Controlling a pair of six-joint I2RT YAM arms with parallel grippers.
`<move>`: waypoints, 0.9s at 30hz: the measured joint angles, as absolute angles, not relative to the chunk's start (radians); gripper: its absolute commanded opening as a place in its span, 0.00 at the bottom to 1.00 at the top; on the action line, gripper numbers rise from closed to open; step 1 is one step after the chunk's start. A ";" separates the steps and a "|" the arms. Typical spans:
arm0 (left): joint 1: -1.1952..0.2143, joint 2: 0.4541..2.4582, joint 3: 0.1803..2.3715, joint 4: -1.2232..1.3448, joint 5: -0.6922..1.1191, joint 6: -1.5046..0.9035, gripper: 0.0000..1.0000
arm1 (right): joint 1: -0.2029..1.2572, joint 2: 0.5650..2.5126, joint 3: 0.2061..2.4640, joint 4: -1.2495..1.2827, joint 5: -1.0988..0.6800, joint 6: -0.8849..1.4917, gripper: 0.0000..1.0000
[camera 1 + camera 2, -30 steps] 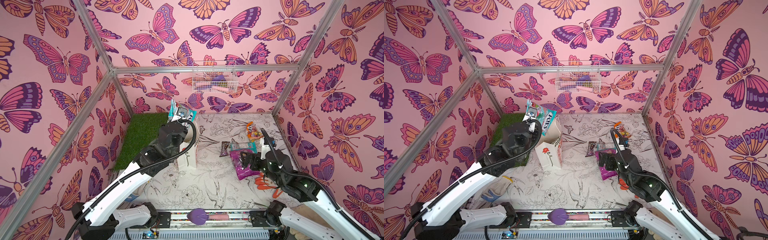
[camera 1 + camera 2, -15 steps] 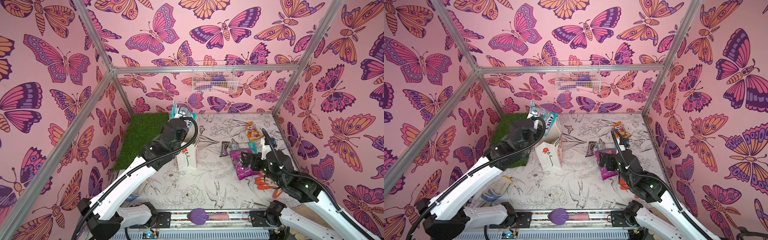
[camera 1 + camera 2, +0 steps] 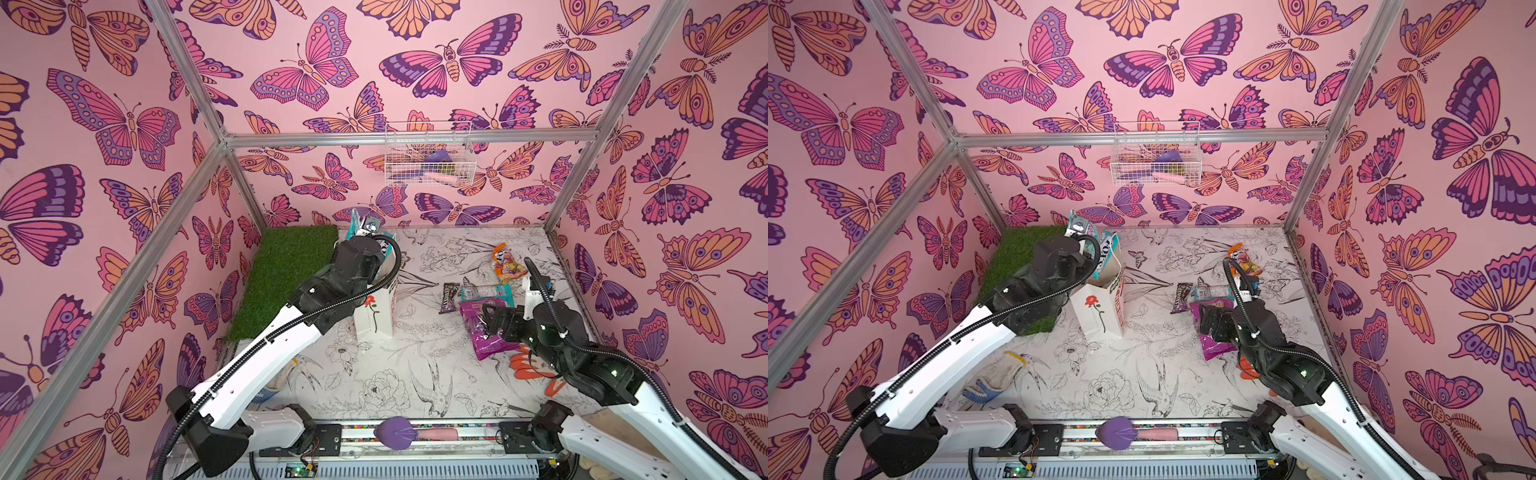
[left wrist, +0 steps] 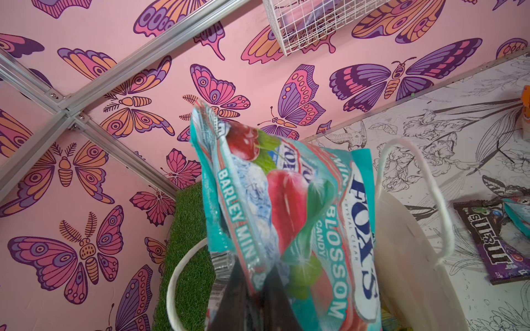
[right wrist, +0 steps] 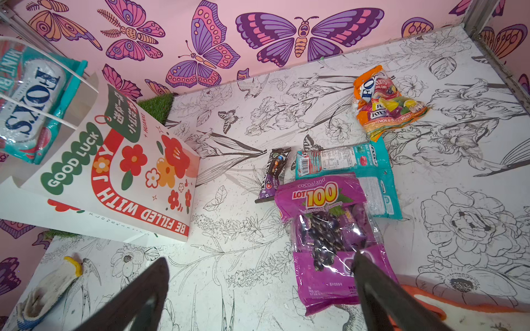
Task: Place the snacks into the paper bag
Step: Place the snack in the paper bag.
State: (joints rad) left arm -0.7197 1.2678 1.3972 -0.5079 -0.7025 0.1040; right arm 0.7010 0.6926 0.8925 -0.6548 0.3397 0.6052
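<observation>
The white paper bag (image 3: 374,309) (image 3: 1098,309) (image 5: 114,172) stands upright beside the grass mat. My left gripper (image 4: 253,263) is shut on a teal FOX'S packet (image 4: 286,200) (image 3: 1100,257) (image 5: 28,100), held at the bag's open top between its cord handles. My right gripper (image 5: 261,258) (image 3: 490,320) is open high above the table, short of the purple grape packet (image 5: 324,229) (image 3: 482,345), holding nothing. Beyond it lie a brown bar wrapper (image 5: 274,172) (image 3: 449,297), a second teal packet (image 5: 344,160) and an orange packet (image 5: 384,106) (image 3: 507,266).
An orange glove (image 5: 459,309) (image 3: 536,370) lies under the right arm, by the purple packet. A white work glove (image 3: 996,378) (image 5: 48,289) lies near the front left. The grass mat (image 3: 286,274) fills the back left corner. A wire basket (image 3: 428,158) hangs on the back wall.
My left gripper has carried the teal packet to the right and down, onto the bag's mouth. The right arm has barely moved.
</observation>
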 measured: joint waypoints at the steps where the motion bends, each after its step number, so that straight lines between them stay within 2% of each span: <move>1: -0.718 1.268 1.397 -0.509 -0.702 0.102 0.00 | 0.701 0.693 0.892 -0.655 0.340 0.605 1.00; 27: -0.707 1.339 1.381 -0.538 -0.694 0.073 0.00 | 0.701 0.696 0.892 -0.655 0.339 0.606 1.00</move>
State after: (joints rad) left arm -0.7071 1.3392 1.3811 -0.5377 -0.6945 0.0727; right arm 0.7006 0.6956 0.8925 -0.6552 0.3393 0.6056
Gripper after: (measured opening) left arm 0.107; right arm 0.995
